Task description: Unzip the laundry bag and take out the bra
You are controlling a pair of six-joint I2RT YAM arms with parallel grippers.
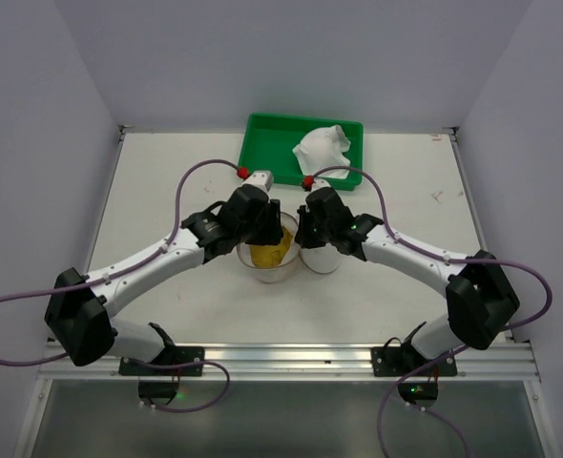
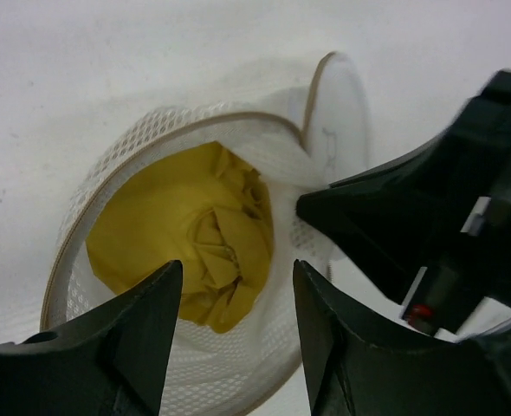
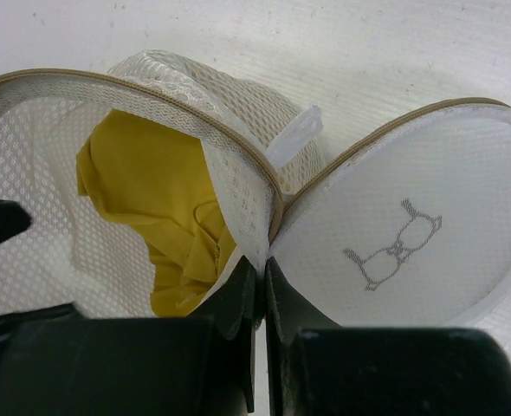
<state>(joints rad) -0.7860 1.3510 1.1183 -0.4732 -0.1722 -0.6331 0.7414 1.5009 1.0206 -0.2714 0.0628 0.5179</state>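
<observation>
The laundry bag [image 1: 274, 260] is a round cream-white mesh pouch lying open at mid-table, its round lid [image 3: 411, 234] folded out to the right. A yellow bra [image 2: 195, 234] lies bunched inside; it also shows in the right wrist view [image 3: 156, 208] and the top view [image 1: 268, 254]. My right gripper [image 3: 264, 269] is shut on the bag's wall [image 3: 238, 208] where the lid hinges. My left gripper [image 2: 236, 290] is open, hovering over the bag's mouth just above the bra, holding nothing. The zipper pull is not visible.
A green rectangular tray [image 1: 262, 134] stands at the back of the table with a crumpled white cloth [image 1: 323, 145] in it. The two grippers are close together over the bag; the right gripper's dark body [image 2: 446, 217] fills the right of the left wrist view.
</observation>
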